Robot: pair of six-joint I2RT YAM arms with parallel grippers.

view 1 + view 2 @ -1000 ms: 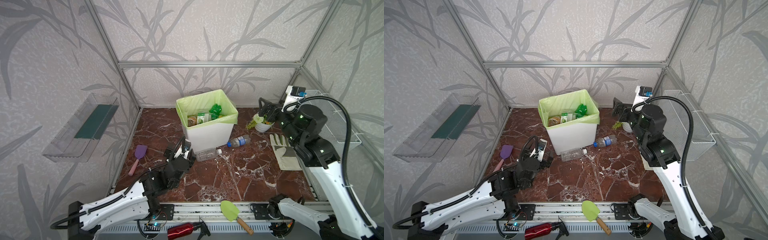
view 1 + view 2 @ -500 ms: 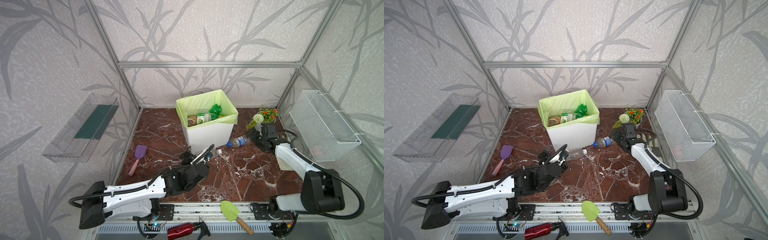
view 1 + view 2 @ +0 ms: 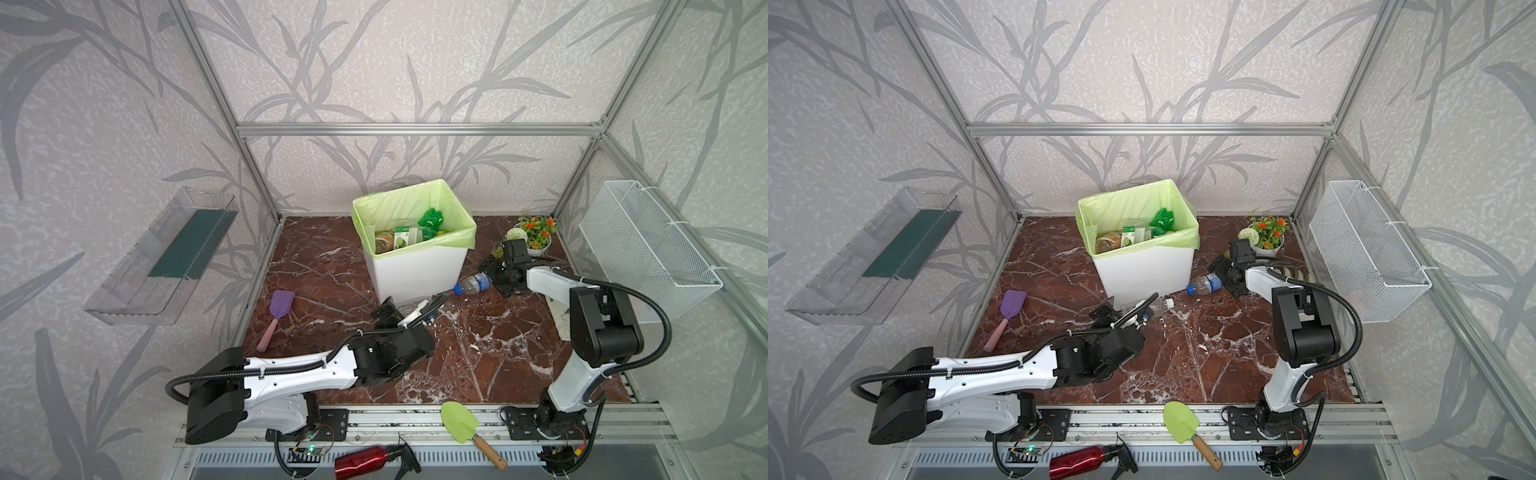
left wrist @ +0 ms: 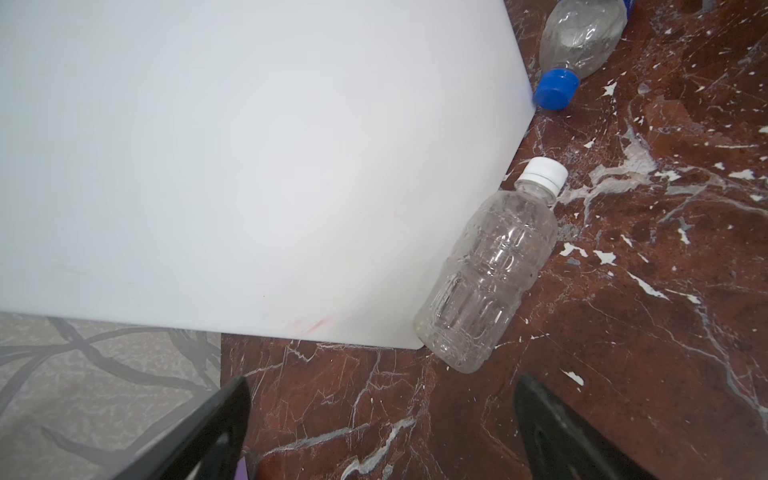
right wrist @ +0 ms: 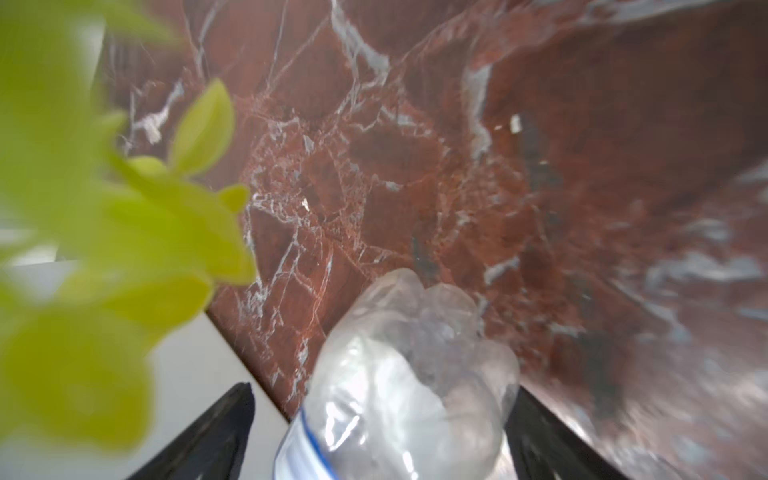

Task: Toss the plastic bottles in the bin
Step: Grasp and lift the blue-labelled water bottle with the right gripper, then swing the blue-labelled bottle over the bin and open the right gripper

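Against the front wall of the bin (image 3: pixel 415 274) lies a white-capped bottle (image 4: pixel 486 282), the left gripper (image 4: pixel 382 382) spread wide just short of it. At the bin's corner, the right gripper (image 3: pixel 495 277) straddles a blue-capped bottle (image 3: pixel 471 284) — jaws apart.

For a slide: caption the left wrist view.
Clear white-capped bottle lying beside the white bin, open left gripper short of it.
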